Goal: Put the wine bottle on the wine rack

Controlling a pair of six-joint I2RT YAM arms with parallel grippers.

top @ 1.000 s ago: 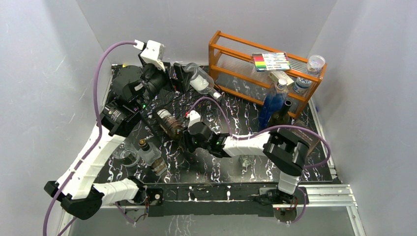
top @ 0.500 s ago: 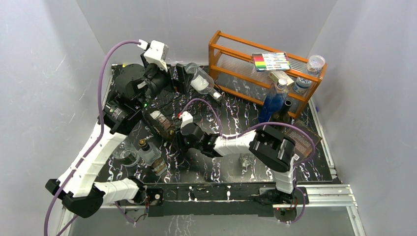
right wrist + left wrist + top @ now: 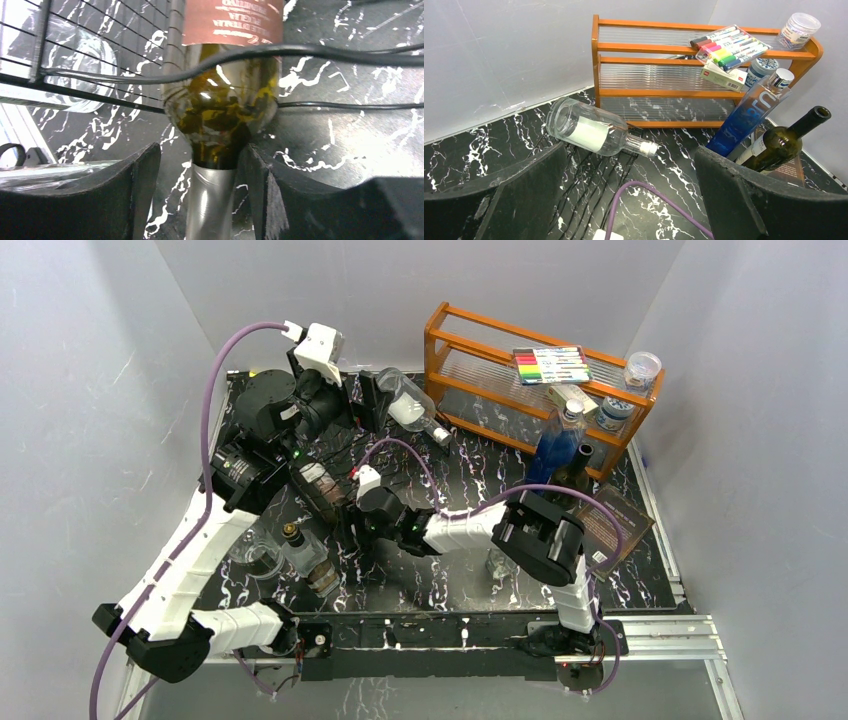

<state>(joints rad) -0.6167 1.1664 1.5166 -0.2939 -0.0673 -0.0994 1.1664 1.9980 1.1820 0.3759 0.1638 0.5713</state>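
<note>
Where the black marbled tabletop [image 3: 440, 585] meets the back wall, an orange two-tier wooden shelf [image 3: 500, 390] stands right of centre.

- Wine rack [image 3: 350, 51]: low, thin black wire, on the tabletop's left-centre.
- Wine bottle [image 3: 222, 110]: brown glass with a reddish label, lying on its side. The rack's wires cross its shoulder, and its foil-capped neck points at the right wrist camera.
- Clear bottle [image 3: 591, 131]: white label, lying on its side over the rack's far wires, in front of the shelf.
- Blue bottle [image 3: 754, 115] and dark green bottle [image 3: 784, 142]: side by side, standing at the shelf's right end.
- Right gripper [image 3: 200, 150]: fingers parted to either side of the wine bottle's neck, with tabletop showing in the gap at one side. They are not clamped on it.
- Left gripper [image 3: 631, 152]: raised, spread wide, holding nothing, facing the shelf.
- Marker pack [image 3: 729, 46]: on the top tier.
- Small lidded jar [image 3: 799, 27]: top tier, right corner.
</note>
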